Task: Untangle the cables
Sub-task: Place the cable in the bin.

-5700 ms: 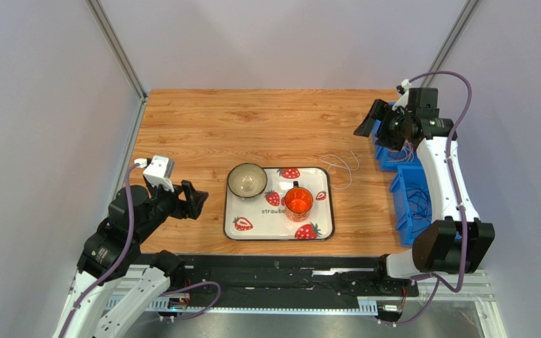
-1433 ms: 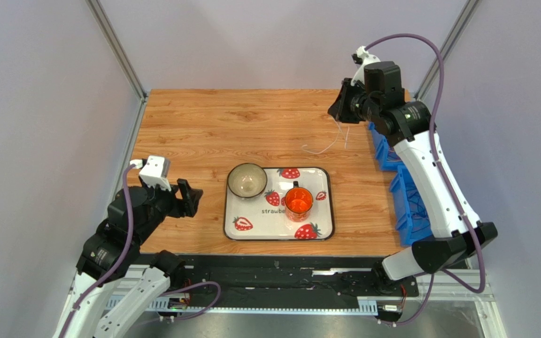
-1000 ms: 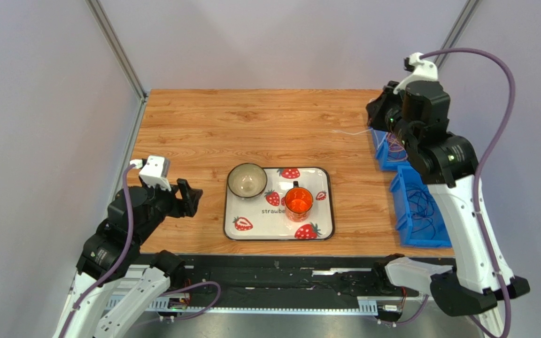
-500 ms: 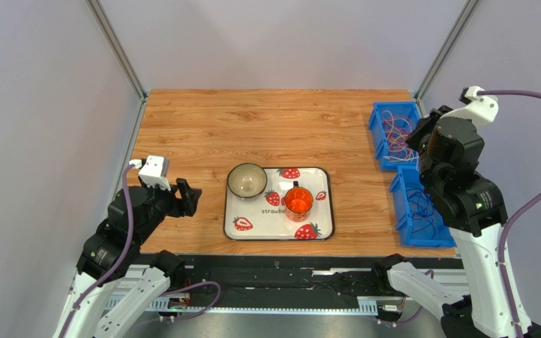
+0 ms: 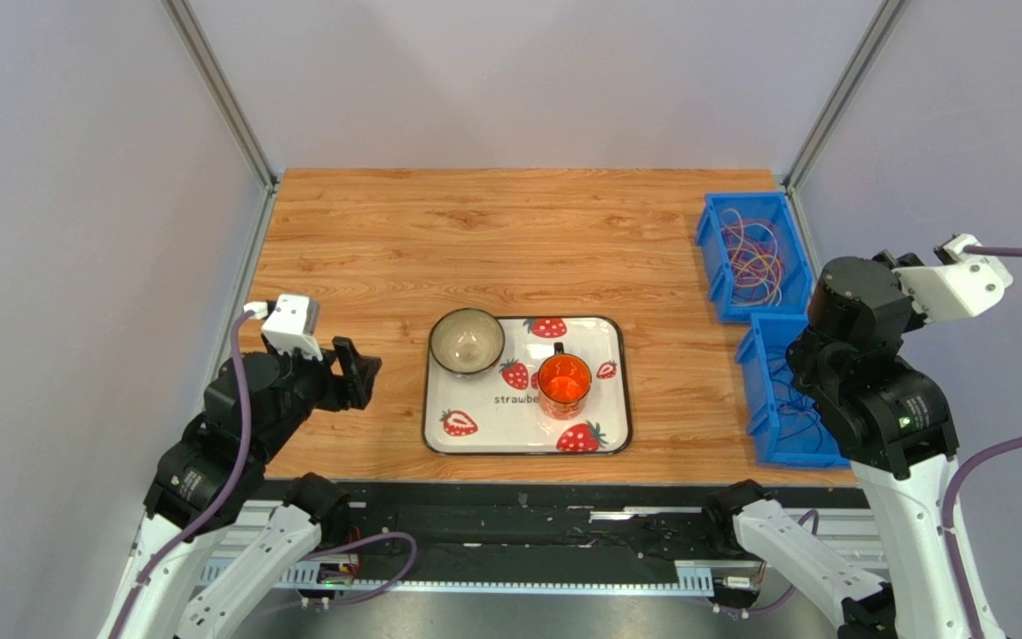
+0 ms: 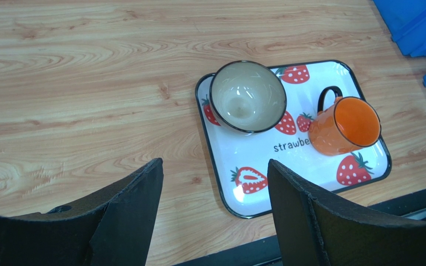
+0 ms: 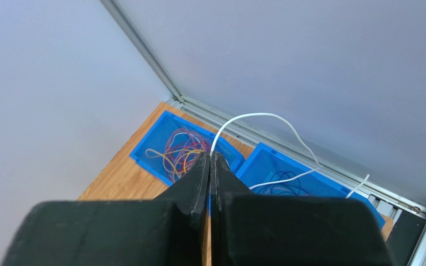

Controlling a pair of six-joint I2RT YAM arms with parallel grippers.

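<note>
We read a single printed word, "strawbe", on the white strawberry tray (image 6: 298, 173); the orange mug (image 6: 346, 126) covers its ending.

The top camera hangs above and behind the arm bases and looks steeply down, far enough back to take in the whole table (image 5: 477, 226).

The left wrist camera sits low and close. It peers forward and down through the left gripper (image 6: 215, 166) at the tray (image 6: 298, 177). The same tray (image 5: 516, 429) lies mid-frame in the top view.

The right wrist camera rides high, sighting down along the right gripper (image 7: 210, 157) onto the blue bins (image 7: 144, 157), small at mid-frame. All three views share the bins (image 5: 754, 349): they sit at the right edge from above and at the left wrist's upper right.
</note>
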